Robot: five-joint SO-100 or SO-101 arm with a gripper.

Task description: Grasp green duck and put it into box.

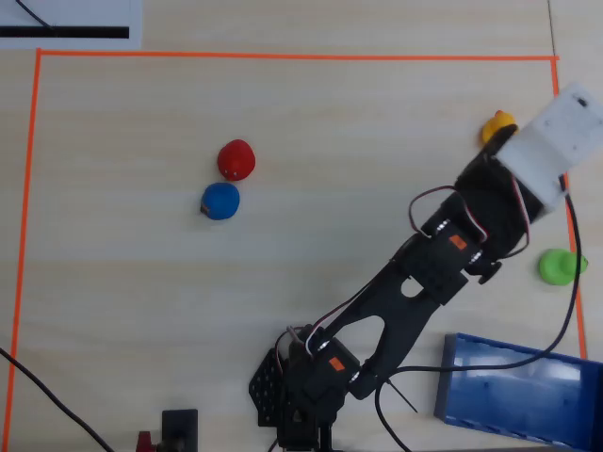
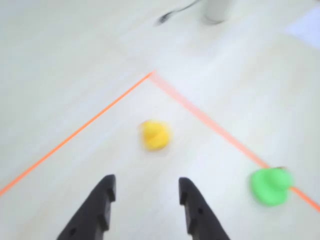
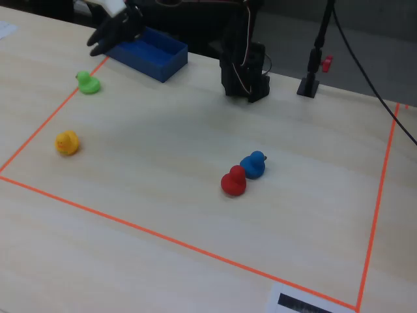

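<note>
Currently, wrist view left to right: tool (image 2: 146, 192) empty, jaws apart, aimed at yellow duck (image 2: 155, 135) at 12 o'clock; green duck (image 2: 270, 185) off at 3 o'clock on the orange tape line (image 2: 95, 117). Risk: grabbing the wrong duck. Box (image 1: 513, 386) waits, empty.

overhead view straight down, fixed view oblique facing the arm, wrist view close along table
</note>
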